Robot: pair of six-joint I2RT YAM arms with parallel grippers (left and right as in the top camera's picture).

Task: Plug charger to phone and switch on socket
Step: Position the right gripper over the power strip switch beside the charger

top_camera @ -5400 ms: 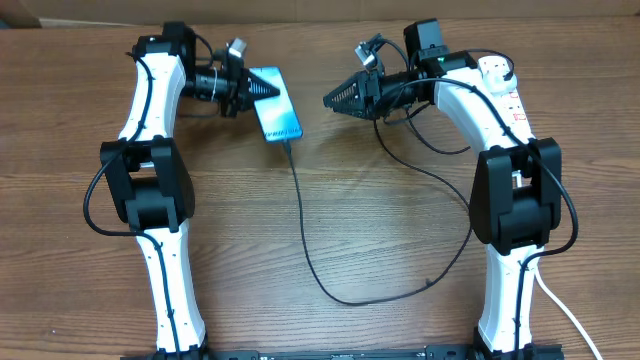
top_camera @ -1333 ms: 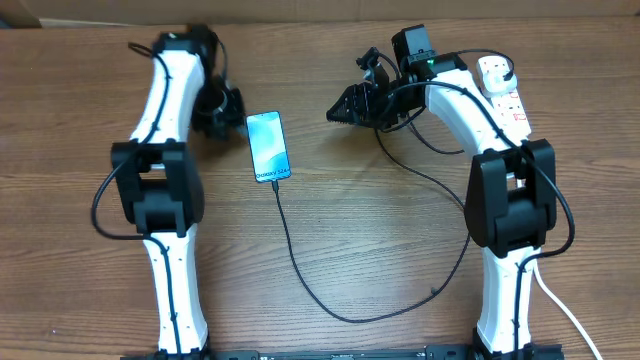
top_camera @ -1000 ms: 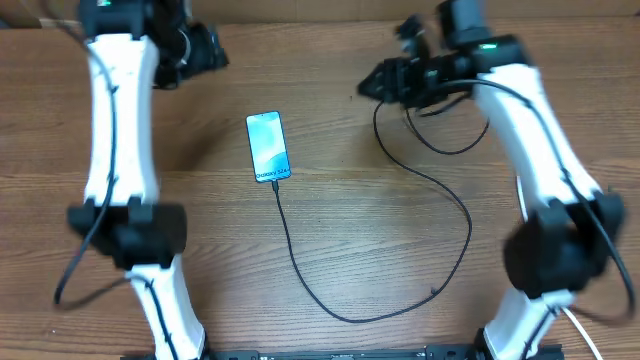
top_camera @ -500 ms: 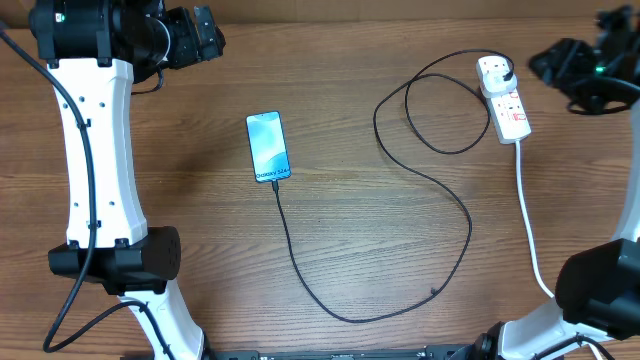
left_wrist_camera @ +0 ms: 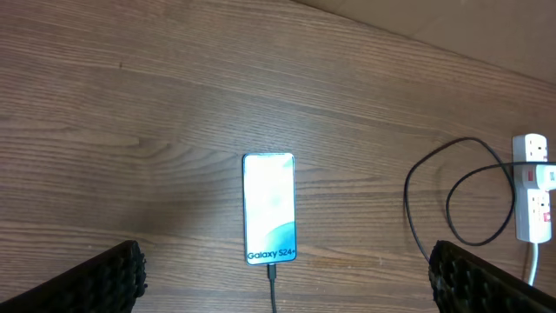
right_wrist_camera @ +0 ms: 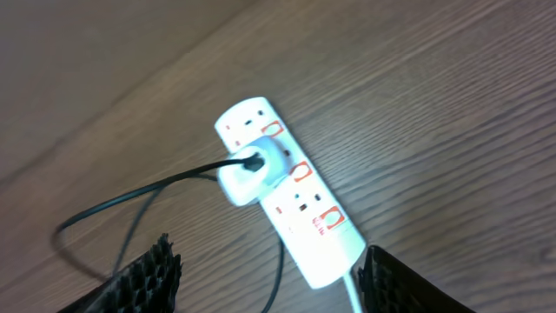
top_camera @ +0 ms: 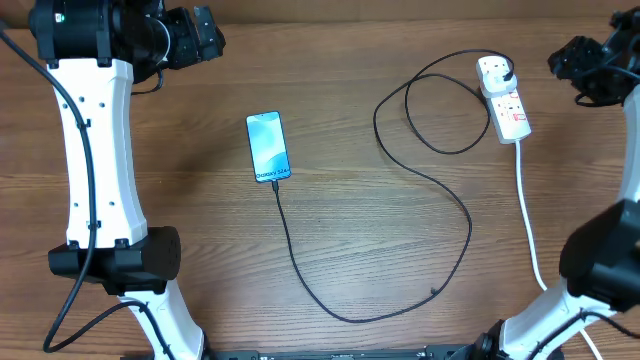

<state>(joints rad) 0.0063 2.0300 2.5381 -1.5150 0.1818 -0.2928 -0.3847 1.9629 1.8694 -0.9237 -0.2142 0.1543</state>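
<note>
Light-blue-screened slim phone (top_camera: 268, 146) lies flat on wooden table (top_camera: 180, 210), thin black charger cable (top_camera: 300, 270) plugged into its near end, other end in white oblong power strip (top_camera: 507, 100). Left gripper (top_camera: 205, 32) spread wide, right gripper (top_camera: 572, 62) part open, both empty.

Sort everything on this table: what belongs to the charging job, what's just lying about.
Job: slim smartphone with light-blue screen; thin black charger cable; white oblong power strip.
Lying about: nothing seen besides the brown wooden table.
</note>
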